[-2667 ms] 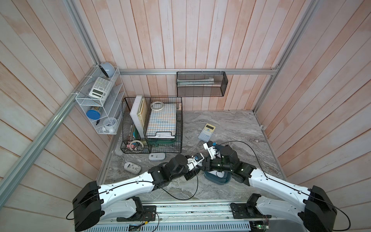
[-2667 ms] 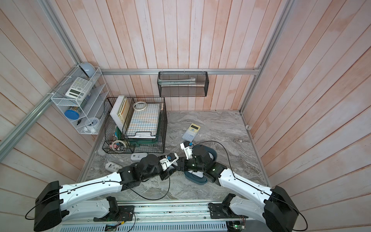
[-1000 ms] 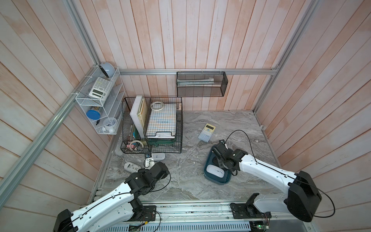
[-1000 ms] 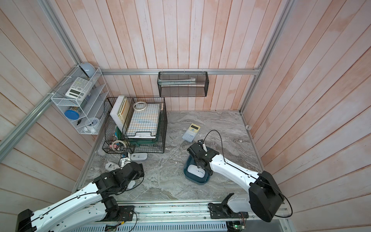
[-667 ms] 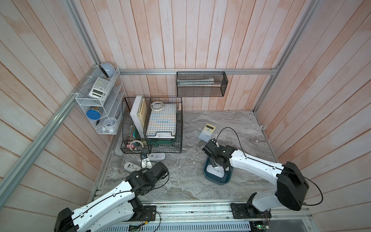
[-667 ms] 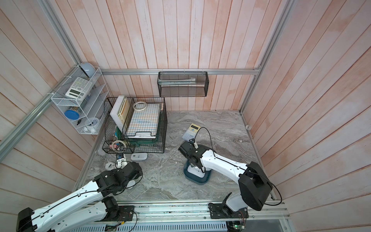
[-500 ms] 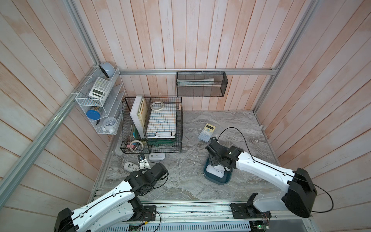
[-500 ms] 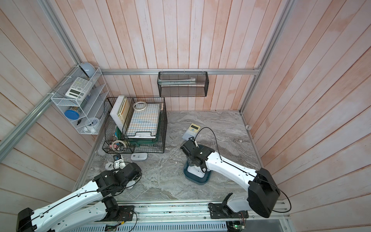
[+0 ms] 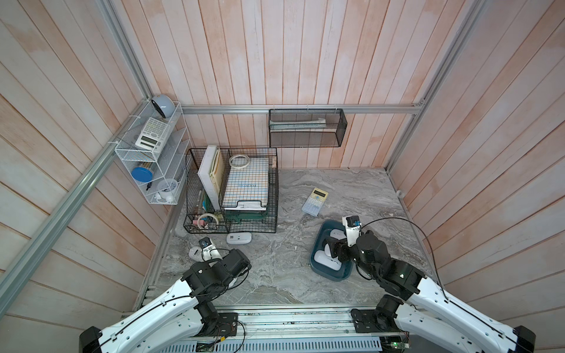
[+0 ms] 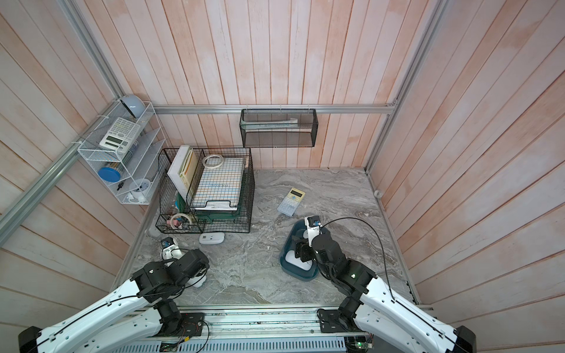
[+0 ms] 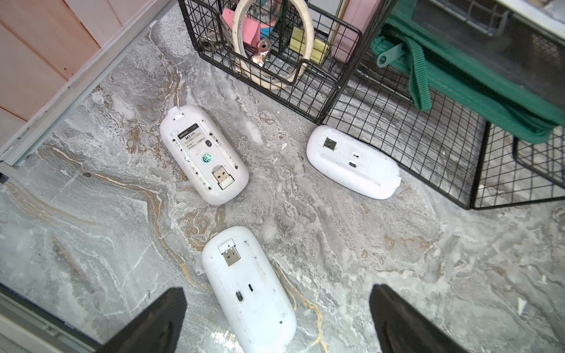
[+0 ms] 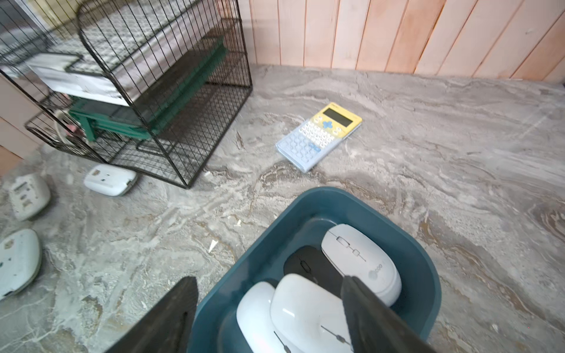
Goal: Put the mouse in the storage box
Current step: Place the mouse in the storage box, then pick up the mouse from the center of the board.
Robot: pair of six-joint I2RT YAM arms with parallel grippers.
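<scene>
On the marble tabletop lies an upturned mouse — label reading "M1".

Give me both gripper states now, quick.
Left gripper: open, empty, over an upturned white mouse.
Right gripper: open, empty, over the storage box.

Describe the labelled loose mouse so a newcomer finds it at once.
Find the black wire basket on the marble table; three white mice lie underside up in front of it. The mouse nearest the wooden side wall is it: it alone bears a dark printed label and a round green sticker.
</scene>
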